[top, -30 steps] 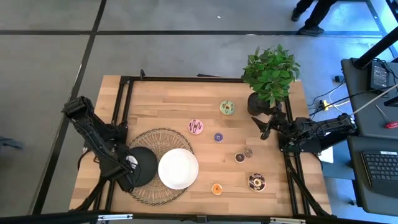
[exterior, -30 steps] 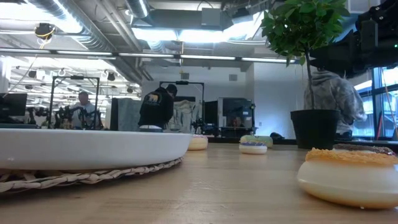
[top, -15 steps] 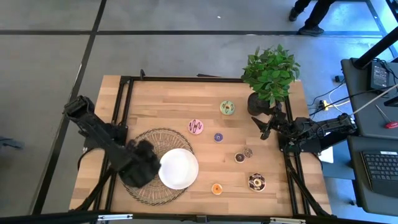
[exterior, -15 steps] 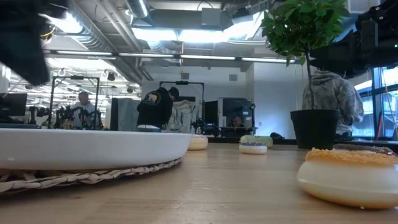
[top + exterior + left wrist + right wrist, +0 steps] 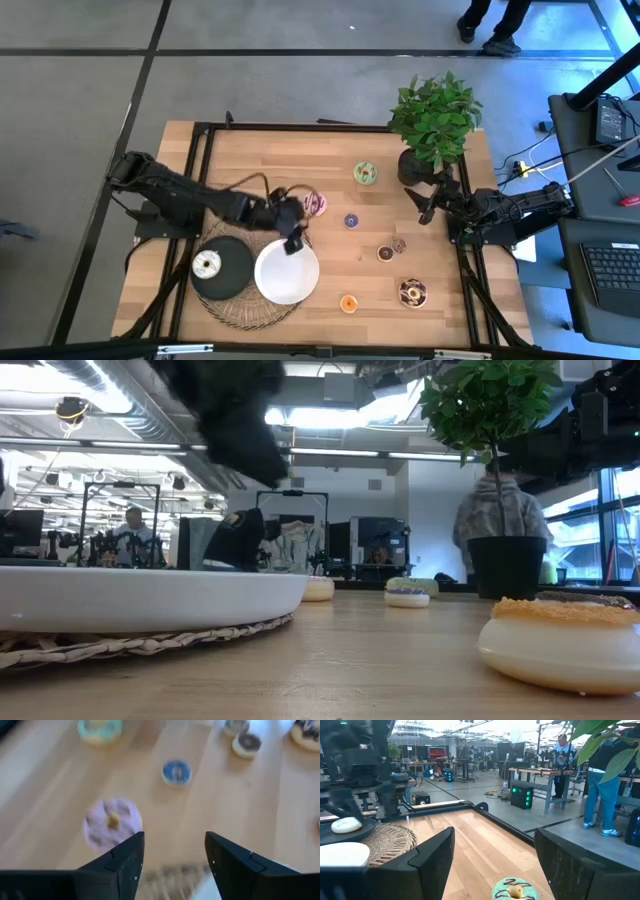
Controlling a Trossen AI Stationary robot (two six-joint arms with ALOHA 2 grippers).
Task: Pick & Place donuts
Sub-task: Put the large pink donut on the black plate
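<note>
Seven donuts lie flat on the wooden table: pink (image 5: 316, 204), green (image 5: 365, 173), purple (image 5: 351, 220), two brown ones (image 5: 386, 253), orange (image 5: 348, 303) and dark sprinkled (image 5: 412, 292). A white donut (image 5: 206, 264) lies on the black plate (image 5: 232, 275). My left gripper (image 5: 296, 217) hangs open above the far rim of the wicker mat, just short of the pink donut (image 5: 111, 820); the left wrist view shows its fingers (image 5: 175, 850) spread and holding nothing. My right gripper (image 5: 426, 205) waits open beside the plant pot, with the green donut (image 5: 514, 890) before it.
The white plate (image 5: 287, 271) and the black plate sit on a round wicker mat (image 5: 250, 222) at the near left. A potted plant (image 5: 435, 120) stands at the far right. Bare wood lies between the donuts. People move in the room behind the table.
My left gripper has risen from the black plate and swung toward the table's right and far side, across the mat to the pink donut. A white donut now shows on the black plate where the gripper stood.
</note>
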